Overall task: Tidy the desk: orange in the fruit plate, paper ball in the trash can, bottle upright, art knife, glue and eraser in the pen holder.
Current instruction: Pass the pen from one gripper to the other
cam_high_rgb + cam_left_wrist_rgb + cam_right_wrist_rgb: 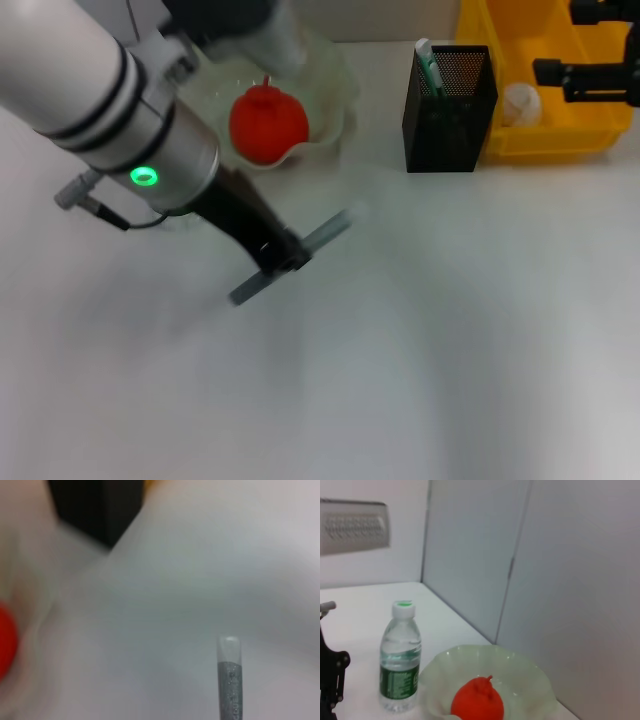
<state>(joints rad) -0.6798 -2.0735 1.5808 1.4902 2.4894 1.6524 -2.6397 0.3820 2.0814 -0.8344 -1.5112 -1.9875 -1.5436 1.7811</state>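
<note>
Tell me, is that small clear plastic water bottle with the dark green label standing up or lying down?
Upright. In the right wrist view the bottle stands on its base on the white desk, cap on top, beside the pale-green fruit plate.

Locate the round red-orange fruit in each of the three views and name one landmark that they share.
Head view: the round red-orange fruit sits in the translucent pale-green scalloped bowl, upper middle, left of the black mesh pen holder.
Left wrist view: only a red sliver at the left edge.
Right wrist view: bottom centre, in the bowl, beside the upright clear water bottle.
Shared landmark: the white desk.
</note>
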